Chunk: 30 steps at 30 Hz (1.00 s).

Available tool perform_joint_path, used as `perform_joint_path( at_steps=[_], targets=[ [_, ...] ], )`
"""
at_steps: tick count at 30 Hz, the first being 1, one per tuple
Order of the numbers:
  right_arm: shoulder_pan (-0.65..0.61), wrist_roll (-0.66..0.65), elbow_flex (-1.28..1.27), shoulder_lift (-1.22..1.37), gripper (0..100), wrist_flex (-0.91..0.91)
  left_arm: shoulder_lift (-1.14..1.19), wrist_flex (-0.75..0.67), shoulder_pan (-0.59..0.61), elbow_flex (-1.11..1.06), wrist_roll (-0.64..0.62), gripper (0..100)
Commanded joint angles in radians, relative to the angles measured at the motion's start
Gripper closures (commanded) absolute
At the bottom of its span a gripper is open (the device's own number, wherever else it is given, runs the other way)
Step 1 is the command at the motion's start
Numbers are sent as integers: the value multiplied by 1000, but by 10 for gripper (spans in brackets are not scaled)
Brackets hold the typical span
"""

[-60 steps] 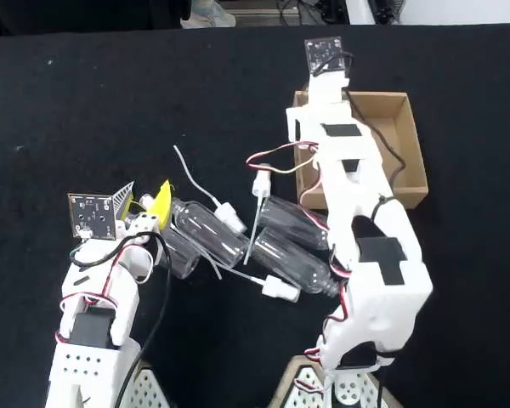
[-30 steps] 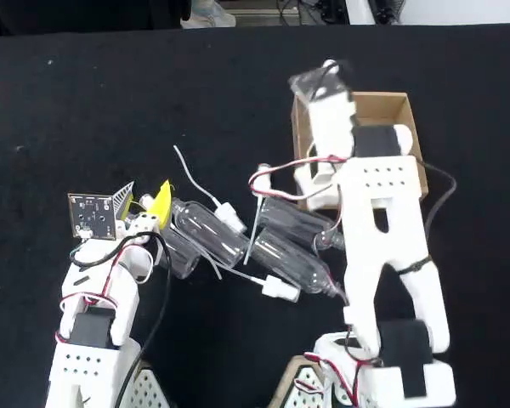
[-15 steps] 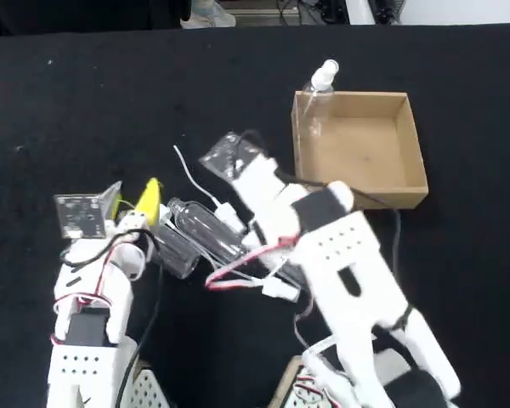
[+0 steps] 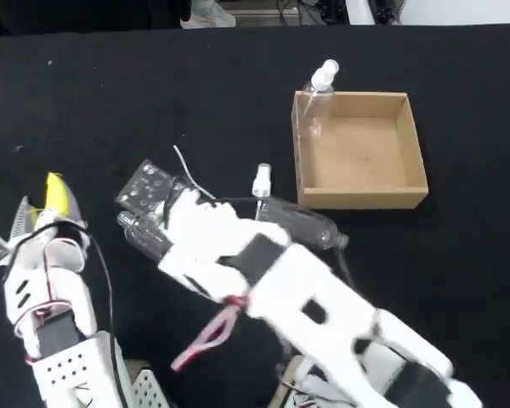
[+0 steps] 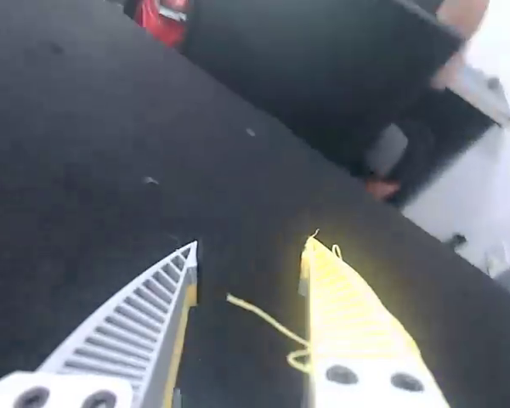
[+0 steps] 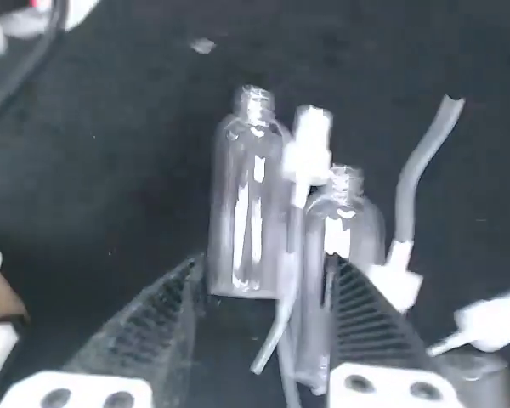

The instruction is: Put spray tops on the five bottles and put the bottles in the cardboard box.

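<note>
right gripper: jaws spread, low over uncapped bottle and second bottle, lying side by side mid table, toward near edge. loose spray top and its tube lie between them.
risk: closing here likely pinches both bottles or tube; round bodies may roll and scatter.
left gripper: spread, empty, at left edge.
cardboard box toward far edge; capped bottle at its far left corner, inside or outside unclear.

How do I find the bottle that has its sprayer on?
Find the brown cardboard box on the black table. At its far left corner stands a clear bottle. It alone is upright and wears a white spray top; the other bottles lie flat.
</note>
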<state>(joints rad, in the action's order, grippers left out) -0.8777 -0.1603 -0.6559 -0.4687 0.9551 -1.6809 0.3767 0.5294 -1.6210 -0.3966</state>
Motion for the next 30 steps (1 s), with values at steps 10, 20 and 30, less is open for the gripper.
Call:
perform_joint_path(
  at_steps=[10,20,30],
  targets=[
    [-32,94,137,361,822,-152,-11,-17,47,79,-28,809],
    [-54,94,193,532,730,-183,-11,-17,45,77,-28,809],
    [-17,83,197,476,973,-87,-11,-17,45,73,-28,809]
  ],
)
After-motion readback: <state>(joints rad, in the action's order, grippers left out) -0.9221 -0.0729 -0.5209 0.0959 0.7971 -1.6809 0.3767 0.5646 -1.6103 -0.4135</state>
